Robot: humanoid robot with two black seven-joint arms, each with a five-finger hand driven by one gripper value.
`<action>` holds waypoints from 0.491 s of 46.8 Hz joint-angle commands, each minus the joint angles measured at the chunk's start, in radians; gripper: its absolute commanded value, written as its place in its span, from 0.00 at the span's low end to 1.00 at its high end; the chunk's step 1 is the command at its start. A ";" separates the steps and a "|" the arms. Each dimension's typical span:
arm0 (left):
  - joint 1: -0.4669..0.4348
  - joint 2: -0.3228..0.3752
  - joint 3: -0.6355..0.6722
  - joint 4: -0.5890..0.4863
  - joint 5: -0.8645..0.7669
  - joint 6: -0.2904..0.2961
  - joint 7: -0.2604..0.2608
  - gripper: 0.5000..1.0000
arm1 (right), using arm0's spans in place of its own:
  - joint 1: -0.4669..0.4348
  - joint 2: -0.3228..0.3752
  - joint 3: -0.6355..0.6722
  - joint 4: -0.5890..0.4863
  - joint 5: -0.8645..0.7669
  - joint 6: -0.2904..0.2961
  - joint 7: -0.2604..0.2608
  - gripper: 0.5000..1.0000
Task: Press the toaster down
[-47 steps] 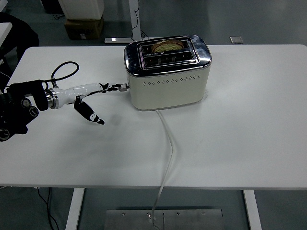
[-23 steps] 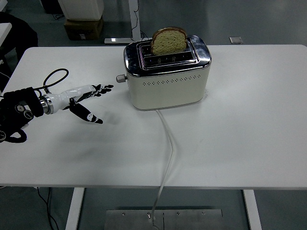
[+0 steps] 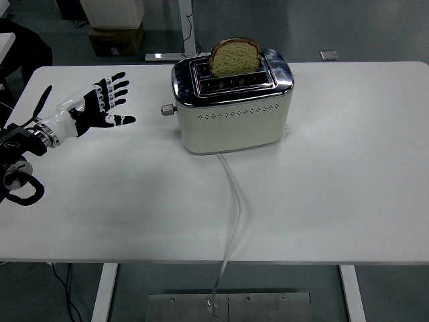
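Toaster point(image 3: 232, 100) sits mid-bench at the back, bread slice point(image 3: 234, 55) standing proud, lever point(image 3: 166, 109) up on its left end; my left hand point(image 3: 94, 107) hovers well left, fingers point(image 3: 115, 86) spread wide, holding nothing; plan: fingertip atop the lever, push straight down till it latches; don't shove the toaster sideways.

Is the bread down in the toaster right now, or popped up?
Popped up. The bread slice stands well above the rear slot of the toaster, and the lever knob sits high on its left end.
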State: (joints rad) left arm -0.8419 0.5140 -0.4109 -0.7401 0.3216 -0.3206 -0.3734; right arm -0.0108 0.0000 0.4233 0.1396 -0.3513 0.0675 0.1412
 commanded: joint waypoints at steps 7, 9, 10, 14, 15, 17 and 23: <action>0.021 -0.074 -0.002 0.119 -0.239 0.000 -0.001 1.00 | 0.000 0.000 0.000 0.000 0.000 0.000 0.000 1.00; 0.030 -0.094 -0.005 0.152 -0.268 0.000 -0.002 1.00 | 0.000 0.000 0.002 0.000 0.000 0.000 0.000 1.00; 0.033 -0.103 -0.008 0.169 -0.285 0.000 -0.002 1.00 | 0.000 0.000 0.000 0.000 0.000 0.000 0.000 1.00; 0.038 -0.135 -0.023 0.232 -0.348 -0.006 -0.025 1.00 | 0.000 0.000 0.000 0.000 0.000 0.000 0.000 1.00; 0.041 -0.143 -0.025 0.246 -0.361 -0.006 -0.033 1.00 | 0.000 0.000 0.000 0.000 0.000 0.000 0.000 1.00; 0.046 -0.155 -0.029 0.269 -0.381 -0.006 -0.045 1.00 | 0.000 0.000 0.000 0.000 0.000 0.000 0.000 1.00; 0.046 -0.187 -0.057 0.309 -0.410 -0.006 -0.051 1.00 | 0.000 0.000 -0.001 0.002 -0.006 0.000 0.001 1.00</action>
State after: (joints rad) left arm -0.7963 0.3410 -0.4486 -0.4443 -0.0760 -0.3277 -0.4244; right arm -0.0108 0.0000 0.4228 0.1395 -0.3544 0.0675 0.1411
